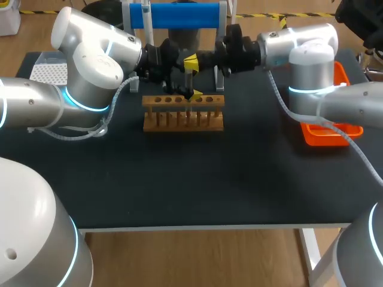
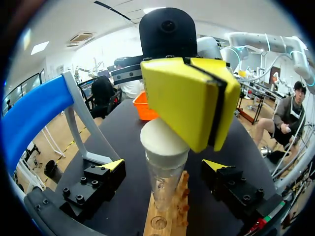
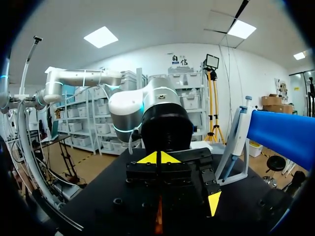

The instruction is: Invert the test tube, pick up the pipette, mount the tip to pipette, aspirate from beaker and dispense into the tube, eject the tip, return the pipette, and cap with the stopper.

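- Two arms of mine, head view: they come in from left and right and meet over the black table [image 1: 197, 179], above a brown wooden rack [image 1: 183, 116] with a row of holes.
- Head view, my right gripper [image 1: 190, 63]: yellow tips pressed together, pointing sideways over the middle of the rack.
- Head view, my left gripper [image 1: 190, 84]: one yellow tip shows at the rack's top back edge. The tube itself is lost among the black fingers.
- Head view, other items: a stand with a blue horizontal bar [image 1: 179, 15] stands behind the rack, with a white pipette [image 1: 145, 13] hanging at its left end. An orange plastic tray [image 1: 332, 131] sits at the table's right edge and a white perforated box [image 1: 48, 73] at its back left corner.
- Left wrist view, left gripper [image 2: 165, 166]: spread wide, one finger on each side of the clear glass test tube [image 2: 165, 189], apart from it on both sides.
- Left wrist view, test tube: upright in a hole of the rack [image 2: 165, 221], with a white tapered stopper [image 2: 165, 145] sitting in its mouth.
- Left wrist view, right gripper [image 2: 206, 137]: yellow fingers closed flat against each other, only a dark seam between them. They rest on the stopper's top, as far as I can tell. The tray [image 2: 147, 108] lies beyond and the bar [image 2: 29, 118] to one side.
- Right wrist view, right gripper [image 3: 158, 158]: tips meet point to point with nothing between them, and the stopper and tube are hidden beneath. One yellow fingertip [image 3: 214, 201] of my left gripper shows beside it, with the bar [image 3: 283, 132] further out on that side.
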Robot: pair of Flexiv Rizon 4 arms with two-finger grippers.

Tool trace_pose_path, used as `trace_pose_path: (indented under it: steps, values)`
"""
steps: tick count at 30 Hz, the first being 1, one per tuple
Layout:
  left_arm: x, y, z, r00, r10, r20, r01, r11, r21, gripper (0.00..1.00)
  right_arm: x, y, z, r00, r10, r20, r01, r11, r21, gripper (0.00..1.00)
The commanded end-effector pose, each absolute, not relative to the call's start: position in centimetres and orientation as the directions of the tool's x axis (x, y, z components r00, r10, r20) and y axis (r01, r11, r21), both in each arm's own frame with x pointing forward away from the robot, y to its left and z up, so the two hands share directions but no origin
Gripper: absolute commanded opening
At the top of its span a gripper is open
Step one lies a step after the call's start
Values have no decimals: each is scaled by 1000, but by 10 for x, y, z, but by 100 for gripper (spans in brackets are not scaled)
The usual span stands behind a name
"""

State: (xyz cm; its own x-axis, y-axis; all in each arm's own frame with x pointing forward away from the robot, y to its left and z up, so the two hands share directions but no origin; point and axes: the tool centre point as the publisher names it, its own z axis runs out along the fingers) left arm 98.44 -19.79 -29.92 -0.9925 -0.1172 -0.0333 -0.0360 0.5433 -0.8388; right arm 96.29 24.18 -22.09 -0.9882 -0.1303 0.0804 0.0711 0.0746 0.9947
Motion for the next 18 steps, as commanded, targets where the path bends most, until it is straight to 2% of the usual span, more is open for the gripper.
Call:
trace_pose_path:
  steps: [1, 18]
  values:
    - [986, -198, -299, -993, -114, -31, -37, 545, -838, 100, 965, 242, -224, -988, -132, 83, 73, 73, 995, 0]
    - [986, -198, -299, -993, -114, -31, -37, 545, -838, 100, 964, 242, -235, -987, -128, 101, 99, 23, 995, 0]
